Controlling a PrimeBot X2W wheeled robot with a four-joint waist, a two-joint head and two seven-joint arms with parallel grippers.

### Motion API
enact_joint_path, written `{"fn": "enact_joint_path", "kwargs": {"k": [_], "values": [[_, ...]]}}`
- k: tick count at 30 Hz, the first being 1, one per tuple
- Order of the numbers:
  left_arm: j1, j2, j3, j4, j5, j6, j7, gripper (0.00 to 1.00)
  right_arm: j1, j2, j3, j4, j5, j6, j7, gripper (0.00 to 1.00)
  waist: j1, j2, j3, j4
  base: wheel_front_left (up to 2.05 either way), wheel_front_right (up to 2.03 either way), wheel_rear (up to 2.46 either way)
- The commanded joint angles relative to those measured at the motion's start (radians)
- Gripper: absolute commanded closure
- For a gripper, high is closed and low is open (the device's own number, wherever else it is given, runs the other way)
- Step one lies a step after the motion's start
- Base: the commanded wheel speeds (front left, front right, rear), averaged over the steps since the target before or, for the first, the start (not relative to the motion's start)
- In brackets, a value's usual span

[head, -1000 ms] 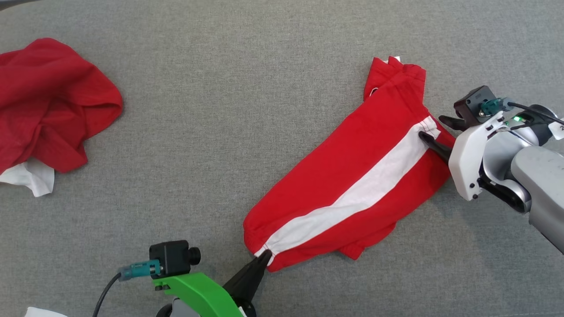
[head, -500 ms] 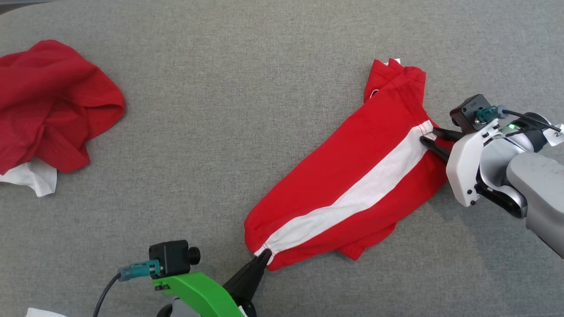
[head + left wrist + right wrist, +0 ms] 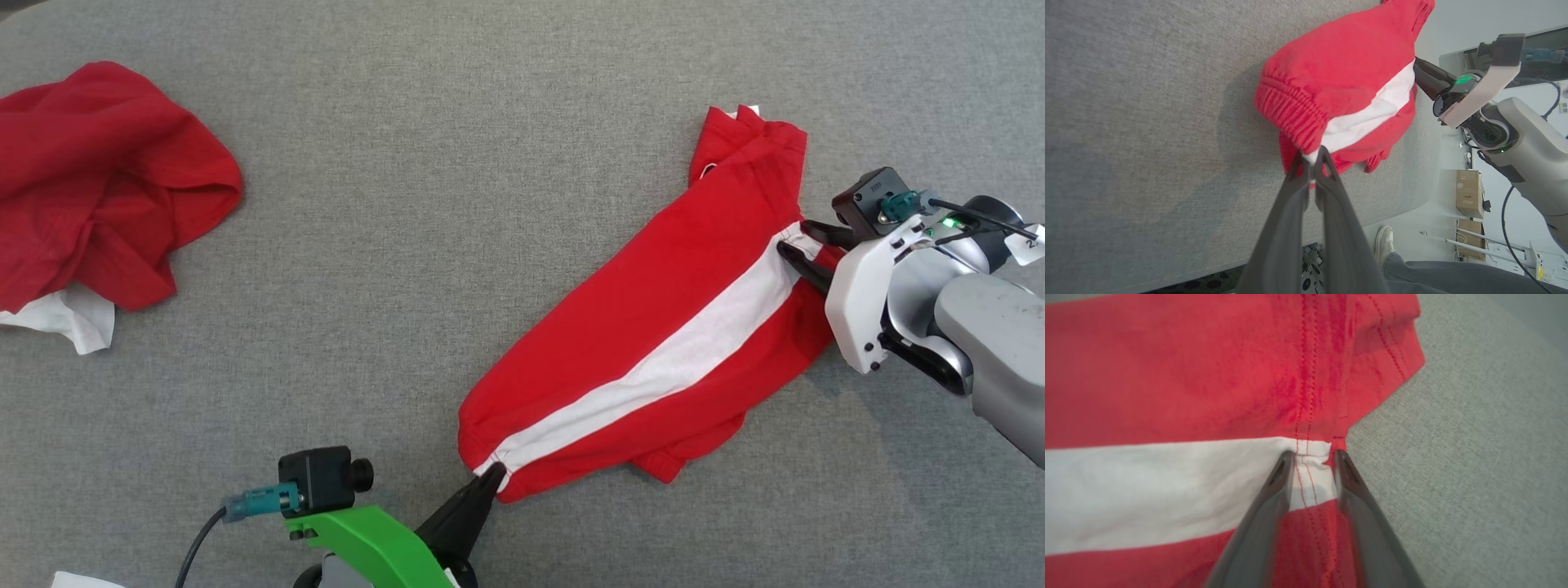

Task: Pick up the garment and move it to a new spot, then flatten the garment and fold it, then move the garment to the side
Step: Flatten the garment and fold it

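Note:
The garment (image 3: 653, 343) is red with a white stripe and lies stretched diagonally on the grey surface (image 3: 424, 163). My left gripper (image 3: 488, 478) is shut on its gathered waistband corner at the lower left; in the left wrist view the left gripper (image 3: 1312, 157) pinches the garment (image 3: 1339, 81) at the stripe's end. My right gripper (image 3: 793, 242) is at the stripe's upper right end. In the right wrist view the right gripper (image 3: 1310, 455) has a pucker of the garment (image 3: 1167, 375), white hem cloth, between its open tips.
A second, crumpled red garment (image 3: 106, 180) with a white cloth (image 3: 73, 318) under it lies at the far left. The left wrist view shows the surface's edge, a person's shoe (image 3: 1384, 245) and cardboard boxes (image 3: 1468, 194) beyond it.
The right gripper's fingers have narrowed from wide apart onto the stripe's hem. The left gripper holds as before. The whole head view has shifted slightly.

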Motion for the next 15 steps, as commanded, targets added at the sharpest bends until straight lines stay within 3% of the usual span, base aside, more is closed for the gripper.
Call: {"fn": "enact_joint_path", "kwargs": {"k": [1, 6, 8, 10, 15], "values": [[-0.005, -0.002, 0.003, 0.002, -0.001, -0.002, -0.005, 1.00, -0.012, 0.003, 0.011, 0.004, 0.000, 0.000, -0.011, 0.51, 0.0000, 0.0000, 0.000, 0.000, 0.00, 0.00, 0.00], [-0.002, -0.004, 0.006, 0.004, -0.005, -0.001, -0.009, 1.00, -0.024, 0.002, 0.033, 0.014, 0.008, 0.000, -0.023, 0.51, 0.0000, 0.0000, -0.002, -0.005, 0.00, 0.00, 0.00], [-0.003, -0.005, 0.005, 0.004, -0.005, -0.001, -0.011, 1.00, -0.027, -0.001, 0.038, 0.018, 0.013, 0.000, -0.029, 0.56, 0.0000, 0.0000, -0.001, -0.007, 0.00, 0.00, 0.00], [-0.004, -0.005, 0.005, 0.004, -0.006, -0.002, -0.012, 1.00, -0.029, -0.003, 0.044, 0.022, 0.018, 0.000, -0.030, 0.71, 0.0000, 0.0000, -0.001, -0.009, 0.00, 0.00, 0.00], [-0.005, -0.003, 0.006, 0.005, -0.007, -0.001, -0.013, 1.00, -0.031, -0.002, 0.059, 0.029, 0.033, 0.000, -0.036, 0.95, 0.0000, 0.0000, 0.001, -0.013, 0.00, 0.00, 0.00]]}}
